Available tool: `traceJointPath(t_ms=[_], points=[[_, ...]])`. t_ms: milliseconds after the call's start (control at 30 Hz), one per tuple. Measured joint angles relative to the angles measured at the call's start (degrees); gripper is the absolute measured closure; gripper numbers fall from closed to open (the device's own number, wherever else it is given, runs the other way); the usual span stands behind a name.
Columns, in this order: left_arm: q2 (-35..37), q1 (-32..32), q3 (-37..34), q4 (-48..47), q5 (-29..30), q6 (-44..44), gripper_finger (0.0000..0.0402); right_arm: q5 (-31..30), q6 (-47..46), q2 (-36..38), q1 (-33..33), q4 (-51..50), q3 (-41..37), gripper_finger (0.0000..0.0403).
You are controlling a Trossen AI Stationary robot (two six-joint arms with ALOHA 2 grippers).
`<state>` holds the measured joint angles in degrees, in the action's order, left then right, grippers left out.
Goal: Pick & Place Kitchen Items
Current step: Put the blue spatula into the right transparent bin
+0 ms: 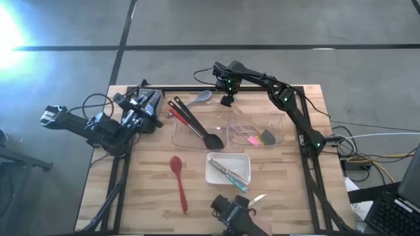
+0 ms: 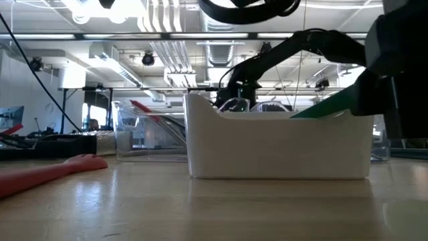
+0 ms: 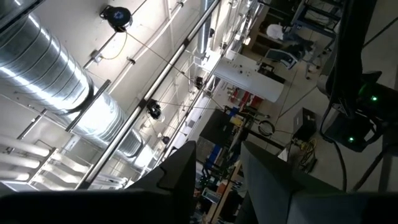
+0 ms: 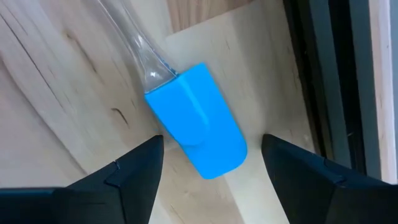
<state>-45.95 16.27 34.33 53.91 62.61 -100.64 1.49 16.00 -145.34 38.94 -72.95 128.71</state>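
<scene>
A blue spatula head (image 4: 196, 118) with a clear handle (image 4: 134, 37) lies flat on the wood at the table's far edge. My right gripper (image 4: 211, 146) (image 1: 227, 101) points down over it, open, one finger on either side of the head, apart from it. A grey spoon (image 1: 200, 98) lies just left of that gripper. A red spoon (image 1: 178, 180) (image 2: 47, 171) lies on the near left of the table. My left gripper (image 1: 152, 98) (image 3: 217, 168) waits at the far left, raised and tipped up toward the ceiling, open with nothing between its fingers.
A clear bin (image 1: 197, 131) holds a black ladle and red-handled utensils. A second clear bin (image 1: 259, 131) holds pink and grey spatulas. A white tray (image 1: 228, 169) (image 2: 281, 144) holds small knives. Another knife (image 1: 258, 198) lies near the front edge. A black frame rail (image 4: 329, 74) runs beside the spatula.
</scene>
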Motion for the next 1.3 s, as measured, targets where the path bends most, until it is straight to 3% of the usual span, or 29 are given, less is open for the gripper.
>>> traceJointPath(t_ms=[300, 433, 600, 867, 1300], points=[[0.0, -0.02, 0.0, 0.01, 0.0, -0.02, 0.0268, 0.05, 1.37, -0.04, -0.11, 0.03, 0.25, 0.0141], [0.0, -0.02, 0.0, 0.0, 0.0, -0.02, 0.0268, 0.03, 1.47, -0.07, -0.1, 0.31, 0.25, 0.0161], [0.0, 0.03, 0.0, 0.01, 0.0, -0.02, 0.0268, 0.03, 1.84, -0.13, -0.07, 1.0, 0.27, 0.0223], [0.0, 0.03, 0.0, 0.0, 0.03, 0.04, 0.0268, 0.16, 2.32, -0.14, -0.07, 1.4, 0.32, 0.0378], [0.0, 0.03, 0.0, 0.0, 0.05, 0.09, 0.0268, 0.33, 2.21, 4.5, -0.01, -9.92, 0.26, 0.0393]])
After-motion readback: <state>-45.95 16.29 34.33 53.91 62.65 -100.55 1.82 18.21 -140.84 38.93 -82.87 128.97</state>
